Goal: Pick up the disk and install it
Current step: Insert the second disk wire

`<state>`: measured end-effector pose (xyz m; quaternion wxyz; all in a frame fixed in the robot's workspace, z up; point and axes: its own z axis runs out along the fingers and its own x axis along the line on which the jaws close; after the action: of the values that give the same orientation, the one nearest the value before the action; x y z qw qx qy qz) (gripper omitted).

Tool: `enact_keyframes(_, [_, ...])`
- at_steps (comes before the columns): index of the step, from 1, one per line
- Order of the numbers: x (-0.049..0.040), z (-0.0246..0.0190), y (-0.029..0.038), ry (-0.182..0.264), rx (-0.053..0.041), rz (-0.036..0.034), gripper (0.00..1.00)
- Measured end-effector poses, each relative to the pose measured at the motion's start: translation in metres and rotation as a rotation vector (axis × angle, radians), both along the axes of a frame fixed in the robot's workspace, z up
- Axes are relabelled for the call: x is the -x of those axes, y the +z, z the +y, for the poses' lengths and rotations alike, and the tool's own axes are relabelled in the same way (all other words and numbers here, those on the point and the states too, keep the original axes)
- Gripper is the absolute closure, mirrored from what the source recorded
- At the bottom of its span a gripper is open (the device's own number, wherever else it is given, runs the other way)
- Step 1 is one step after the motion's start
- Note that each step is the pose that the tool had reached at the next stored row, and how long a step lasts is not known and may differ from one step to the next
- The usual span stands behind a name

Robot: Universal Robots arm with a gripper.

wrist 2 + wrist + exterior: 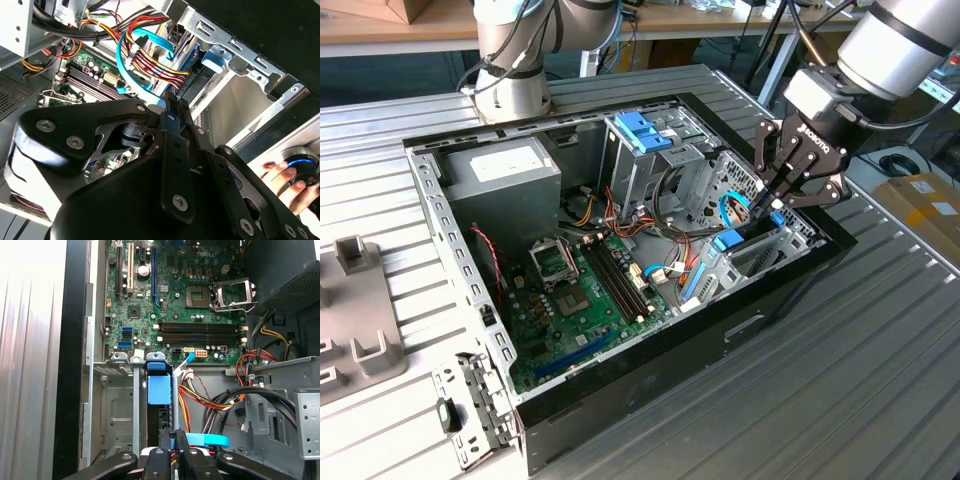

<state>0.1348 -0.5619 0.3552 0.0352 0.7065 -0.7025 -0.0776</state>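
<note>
Ribbed metal table (840, 330), open computer case (440, 215), tool (772, 200) at disk (160, 390).

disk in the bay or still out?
In. The disk stands on edge in the case's metal bay, with the gripper right above it.

1. We count one open black desktop computer case (650, 380) on the ribbed metal table.
2. We see one green motherboard (185, 300) and one grey power supply box (505, 180).
3. We count one light-blue-framed disk (160, 387), standing in its bay.
4. We count two robot arms: the grey arm base (515, 80) behind, and one black gripper (770, 205).
5. One person's hand (287, 185).
</note>
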Motion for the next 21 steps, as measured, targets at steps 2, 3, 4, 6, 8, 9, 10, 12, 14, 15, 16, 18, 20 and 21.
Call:
enact_keyframes(2, [0.0, 0.0, 0.0, 0.0, -0.0001, 0.0, 0.84])
enact_keyframes(3, [0.0, 0.0, 0.0, 0.0, -0.0001, 0.0, 0.84])
enact_keyframes(4, [0.0, 0.0, 0.0, 0.0, -0.0002, 0.0, 0.84])
enact_keyframes(6, [0.0, 0.0, 0.0, 0.0, -0.0002, 0.0, 0.84])
enact_keyframes(8, [0.0, 0.0, 0.0, 0.0, -0.0003, 0.0, 0.82])
enact_keyframes(9, [0.0, 0.0, 0.0, 0.0, -0.0002, 0.0, 0.82])
enact_keyframes(10, [0.0, 0.0, 0.0, 0.0, -0.0003, 0.0, 0.7])
enact_keyframes(12, [0.0, 0.0, 0.0, 0.0, -0.0003, 0.0, 0.7])
enact_keyframes(14, [0.0, 0.0, 0.0, 0.0, -0.0004, 0.0, 0.7])
enact_keyframes(15, [0.0, 0.0, 0.0, 0.0, -0.0004, 0.0, 0.7])
enact_keyframes(16, [0.0, 0.0, 0.0, 0.0, -0.0004, 0.0, 0.7])
enact_keyframes(18, [0.0001, 0.0, 0.0, 0.0, -0.0005, 0.0, 0.7])
enact_keyframes(20, [0.0015, 0.0, -0.0001, 0.0, -0.0005, 0.0, 0.7])
enact_keyframes(21, [0.0028, 0.0, 0.0, 0.0, -0.0004, 0.0, 0.7])
